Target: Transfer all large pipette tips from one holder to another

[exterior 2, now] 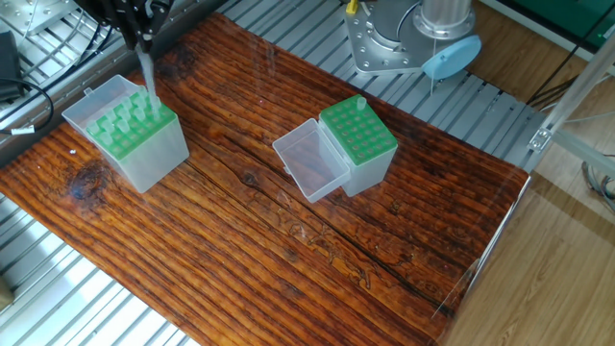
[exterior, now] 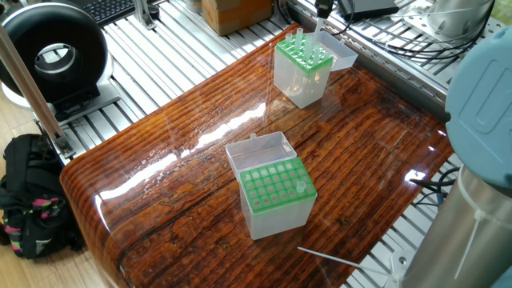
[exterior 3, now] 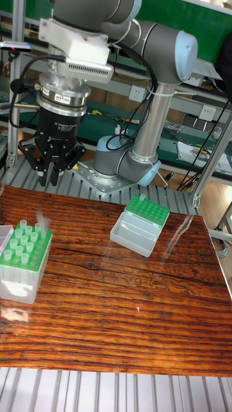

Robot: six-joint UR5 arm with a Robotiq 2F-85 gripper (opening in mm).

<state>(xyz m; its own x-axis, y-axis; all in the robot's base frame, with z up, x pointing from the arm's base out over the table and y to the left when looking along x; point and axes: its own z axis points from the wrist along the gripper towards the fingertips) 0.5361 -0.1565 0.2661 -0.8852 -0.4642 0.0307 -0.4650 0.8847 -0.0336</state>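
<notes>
The tool [exterior 3: 55,174] shows whole only in the tall fixed view, where its dark fingers hang close together, pointing down. In both of the other views the top edge of the picture cuts it off. Whether the fingers grip anything cannot be told. The one tip nearest them [exterior 2: 146,69] is a pale smear in the other fixed view, starting just under the tool. In the tall view it is a faint streak [exterior 3: 40,222] at about 7 o'clock from the fingertips, seemingly apart from them and just above the loaded rack [exterior 3: 22,257]. That rack stands at 9 o'clock on the bench [exterior 2: 288,250]. Its green top carries the large pipette tips [exterior 3: 24,239] upright in rows, but their count is too fine to make out. The second rack [exterior 2: 357,136] sits near the bench's middle, well apart from the tool, with its clear lid [exterior 2: 309,165] swung open beside it. A single tip [exterior 2: 361,102] stands in a corner hole, and the other holes look bare. In one fixed view a thin pale sliver [exterior: 330,258] lies at 5 o'clock near the bench edge; what it is cannot be told. The blue-grey arm [exterior: 480,96] blocks that view's right side.
</notes>
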